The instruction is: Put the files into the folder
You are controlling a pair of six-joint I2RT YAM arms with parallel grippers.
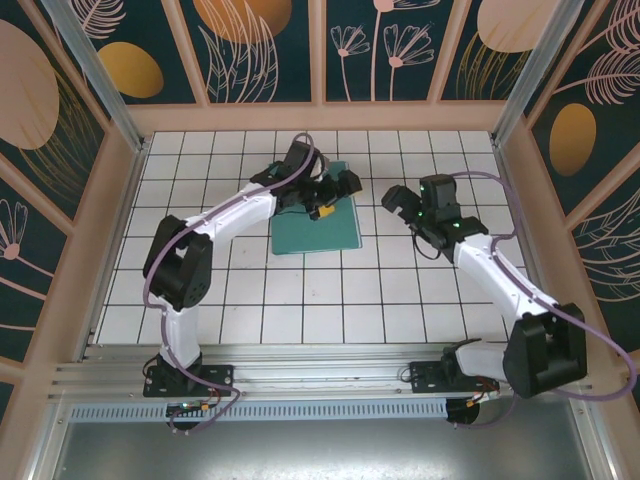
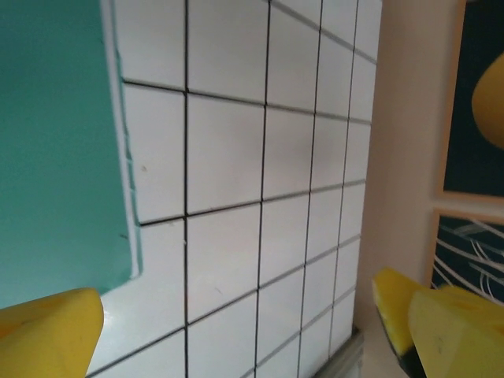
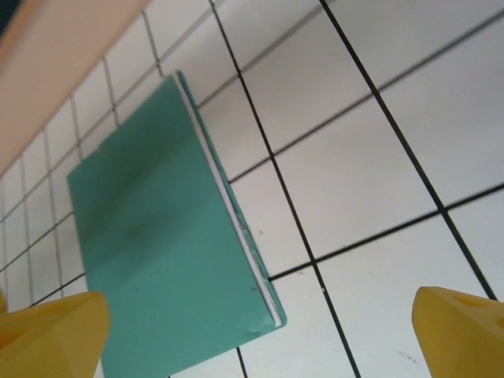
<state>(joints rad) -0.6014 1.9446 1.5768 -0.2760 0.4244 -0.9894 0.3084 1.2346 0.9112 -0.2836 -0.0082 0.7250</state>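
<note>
Your L pincer (image 1: 343, 186) is spread wide w/ nothing held. In its wrist cam there's only bare tile btw the yellow pads (image 2: 47, 335). From above it sits over the far right corner of the folder (image 1: 318, 232); it isn't touching it.

Your R pincer (image 1: 398, 202) is wide open and empty too. It's just right of the folder, apart from it and pointing toward it. Its own yellow tips (image 3: 465, 327) sit at the two bottom corners of the R wrist cam, w/ the folder's near corner and worktop in the gap.

The folder lies flat and closed on the white gridded worktop (image 1: 300, 300), a bit left of centre and toward the far side, under the L pincer and left of the R one.

The files (image 3: 228, 209) show as a thin white strip along the folder's long right edge, tucked under the teal cover. You can't make out any print or the no. of sheets.
</note>
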